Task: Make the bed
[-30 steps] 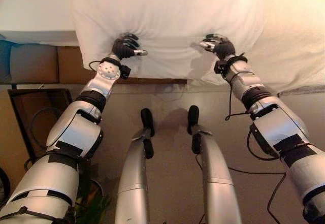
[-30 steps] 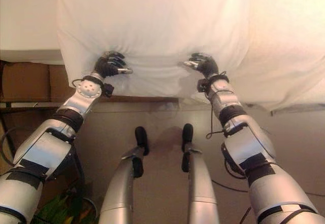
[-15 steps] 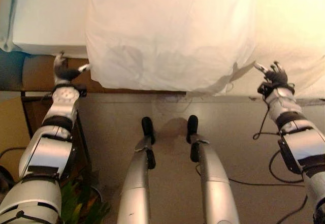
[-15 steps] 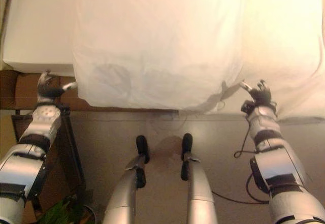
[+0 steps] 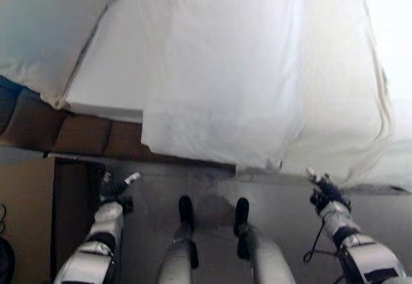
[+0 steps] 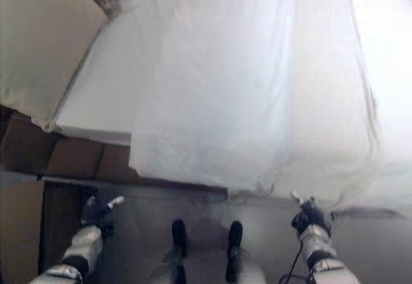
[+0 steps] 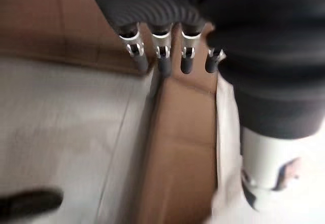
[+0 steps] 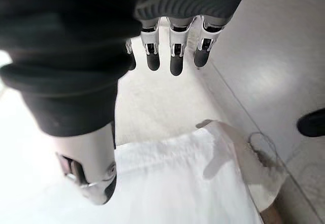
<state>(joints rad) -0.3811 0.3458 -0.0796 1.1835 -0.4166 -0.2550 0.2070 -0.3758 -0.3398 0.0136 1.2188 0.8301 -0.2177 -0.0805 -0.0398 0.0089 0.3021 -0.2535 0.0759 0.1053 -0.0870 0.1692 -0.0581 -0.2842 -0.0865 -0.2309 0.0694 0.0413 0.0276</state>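
While both hands hang low beside the bed, neither touches any cloth. The white sheet [image 5: 232, 84] lies spread over the mattress [image 5: 106, 87], its near edge hanging over the bed's near side above the brown bed base [image 5: 77, 136]. A pillow [image 5: 45, 26] sits at the bed's left end. Toward the near right corner the sheet bunches into a loose fold that droops toward the grey floor [image 5: 212, 194].

The left hand [image 5: 112, 187] is down by the base at the bed's near left side, clear of the sheet; its wrist view shows the fingers [image 7: 160, 61] straight and spread, holding nothing, with the base and floor past them. The right hand [image 5: 325, 190] is just below the drooping sheet edge at the near right, fingers [image 8: 175, 56] extended and relaxed, empty, with the sheet's corner [image 8: 218, 148] past them.
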